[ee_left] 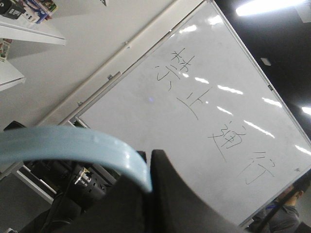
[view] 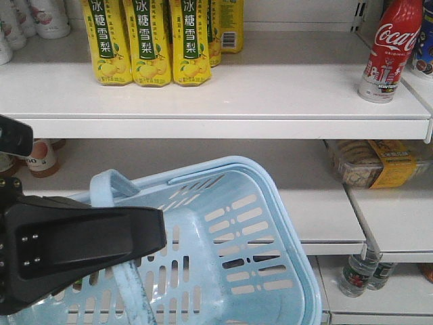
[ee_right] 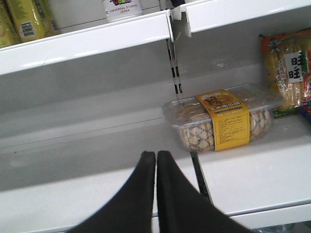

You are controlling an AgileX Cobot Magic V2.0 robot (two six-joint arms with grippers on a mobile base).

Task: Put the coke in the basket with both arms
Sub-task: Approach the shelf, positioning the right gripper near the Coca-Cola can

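Note:
The coke (view: 387, 49), red with white script, stands upright at the right end of the upper shelf. Its white base (ee_right: 121, 8) shows at the top of the right wrist view. The light blue basket (view: 270, 223) hangs tilted below, in front of the middle shelf. My left gripper (view: 154, 237) reaches in from the left over the basket. In the left wrist view my left gripper (ee_left: 148, 187) is shut on the basket's blue handle (ee_left: 73, 144). My right gripper (ee_right: 156, 154) is shut on nothing, level with the middle shelf, below and to the right of the coke's base.
Yellow pear drink bottles (view: 145, 47) line the upper shelf at left. A clear tray of biscuits (ee_right: 218, 119) with a yellow band lies on the middle shelf, and a snack packet (ee_right: 286, 73) lies beyond it. Small bottles (view: 358, 274) stand on the bottom shelf. A whiteboard (ee_left: 204, 121) is behind.

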